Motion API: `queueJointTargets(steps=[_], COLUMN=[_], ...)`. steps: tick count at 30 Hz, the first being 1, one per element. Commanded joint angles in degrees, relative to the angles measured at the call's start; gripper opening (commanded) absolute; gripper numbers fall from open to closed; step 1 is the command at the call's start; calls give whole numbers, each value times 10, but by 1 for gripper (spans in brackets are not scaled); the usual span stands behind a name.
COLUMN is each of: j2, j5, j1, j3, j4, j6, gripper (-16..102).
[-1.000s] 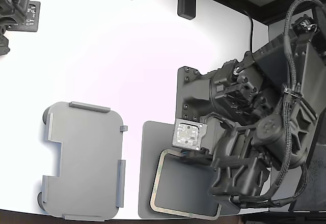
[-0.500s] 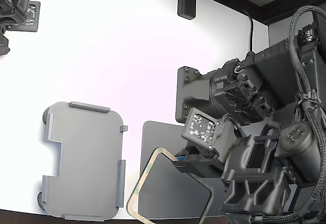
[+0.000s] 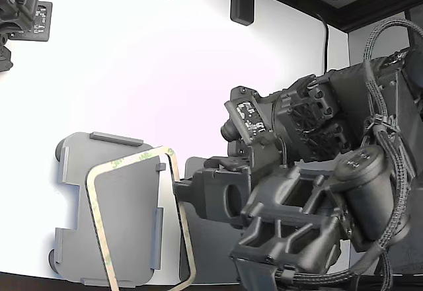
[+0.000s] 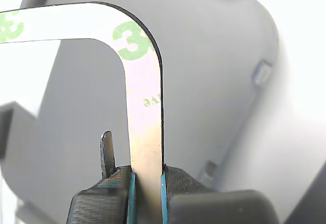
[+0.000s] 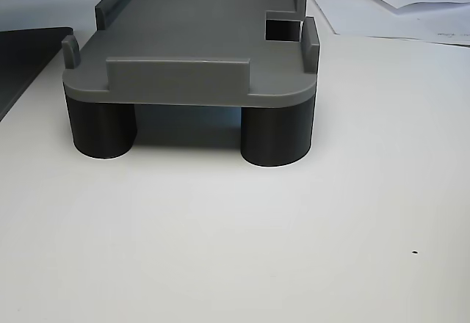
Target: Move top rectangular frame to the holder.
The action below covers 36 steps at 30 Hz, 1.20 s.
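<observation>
The top rectangular frame [image 3: 129, 159], a thin beige outline with green print, hangs tilted above the holder [image 3: 74, 159], a light grey tray with raised tabs at the exterior view's lower left. My gripper [image 3: 178, 189] is shut on the frame's side nearest the arm. In the wrist view the frame [image 4: 145, 112] runs up from between the gripper's [image 4: 146, 175] blue-edged pads, with the holder [image 4: 219, 66] behind it. The other view shows the holder [image 5: 191, 29] on dark round feet with nothing lying on it; the frame is out of that view.
The darker flat grey mat [image 3: 211, 251] lies right of the holder, mostly under my arm, and shows again as a mat edge [image 5: 29, 51]. A second arm [image 3: 20, 13] sits at the far left. Black brackets [image 3: 241, 3] stand at the table's back edge.
The frame has come up off the dark mat and swung leftward with the gripper, from above the mat to above the holder. The wrist has rotated and the arm has reached further left.
</observation>
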Motion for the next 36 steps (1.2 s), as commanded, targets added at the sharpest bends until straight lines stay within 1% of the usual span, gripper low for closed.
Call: queueJointTargets(steps=[1,7,14,29,36], j2=[-20,-62,-88,-69,-72], j5=[4,-33,-92,-85,-98], j1=[-19,-27,-46,-63,-81], j3=[-40,-69,-75,-20,-1], j4=[4,4,4,2,-31], j6=[54,165,204,155,131], gripper=[-11,-11,-11,-11,-11])
